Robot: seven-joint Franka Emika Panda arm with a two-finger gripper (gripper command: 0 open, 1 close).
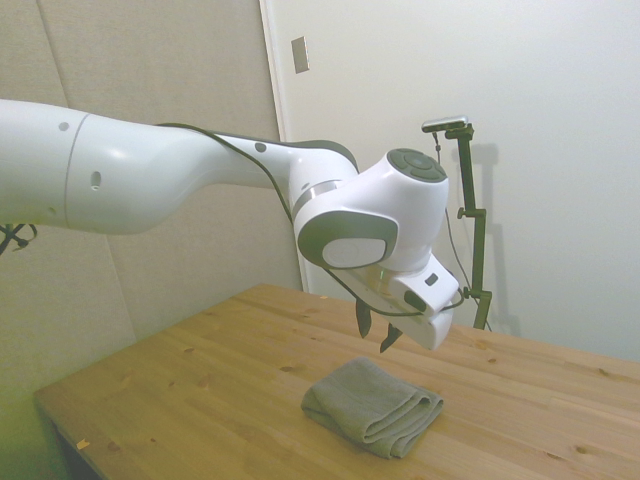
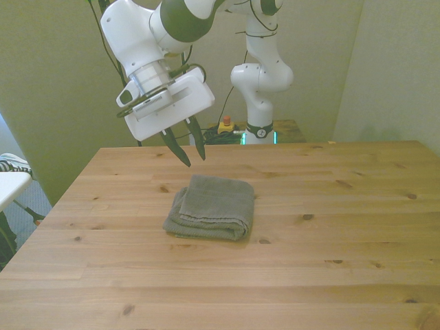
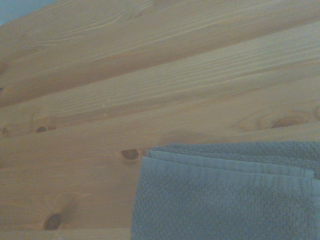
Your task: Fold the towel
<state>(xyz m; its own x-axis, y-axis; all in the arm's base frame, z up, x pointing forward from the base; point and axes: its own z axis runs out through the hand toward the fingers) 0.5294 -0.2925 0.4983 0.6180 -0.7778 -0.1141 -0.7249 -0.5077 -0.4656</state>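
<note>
Wooden table [image 2: 330, 234] bearing folded towel [image 2: 213, 206] near centre, layered edges stacked toward front view's left; gripper [image 2: 187, 151] raised above towel's far edge, clear of it, fingers slightly parted, holding nothing.
</note>
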